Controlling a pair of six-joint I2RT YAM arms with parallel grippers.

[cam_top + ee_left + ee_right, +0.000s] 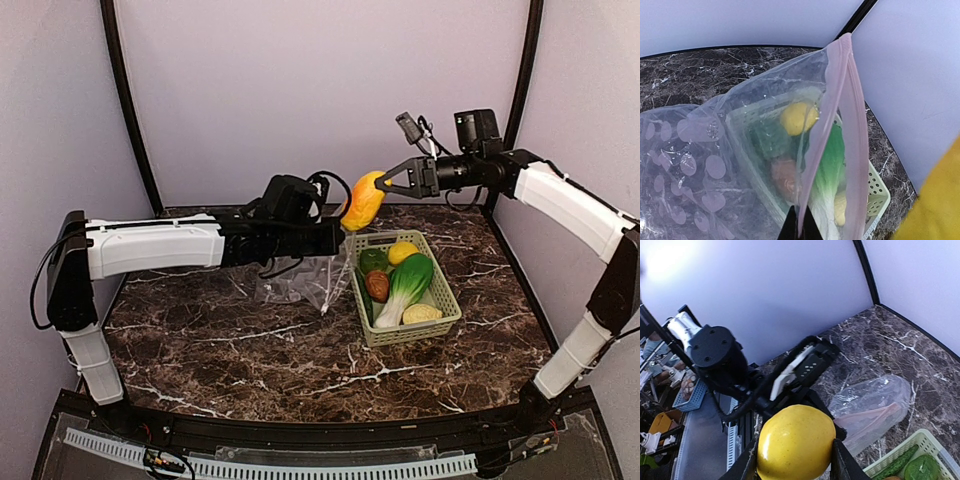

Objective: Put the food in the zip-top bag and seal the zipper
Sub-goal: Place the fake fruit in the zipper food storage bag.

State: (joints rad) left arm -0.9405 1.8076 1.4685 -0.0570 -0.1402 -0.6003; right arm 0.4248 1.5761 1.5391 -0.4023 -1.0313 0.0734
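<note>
The orange-yellow piece (362, 200) is clamped in the right pincer (383, 185), whose two fingers (842, 460) are closed only as far as the piece's width allows; the piece is held in the air, clear of the table (230, 350). Below this pincer the light green basket (447, 300) is seen, and in it the rest of the food is lying: the lemon (403, 252) and the green pepper (373, 260) at the far end, the red-brown piece (377, 286) and the bok choy (408, 282) in the middle, the pale yellow piece (422, 313) at the near end.

The left pincer (339, 239) is closed on the mouth edge of the zip-top bag (298, 280); in the left wrist view the zipper (840, 115) is seen running away from the dark fingertips (790, 231), one pink band being nipped between them. The strip shows as two bands, joined at the far end and standing a little apart nearer this pincer, so the mouth is slightly parted. The spotted body of the bag hangs below this pincer and back under its arm, down toward the marble; whether it rests there cannot be told. The held piece is just above and beyond this pincer's tip, near the bag's mouth but outside it; the basket stands just beyond the tip on the table.
</note>
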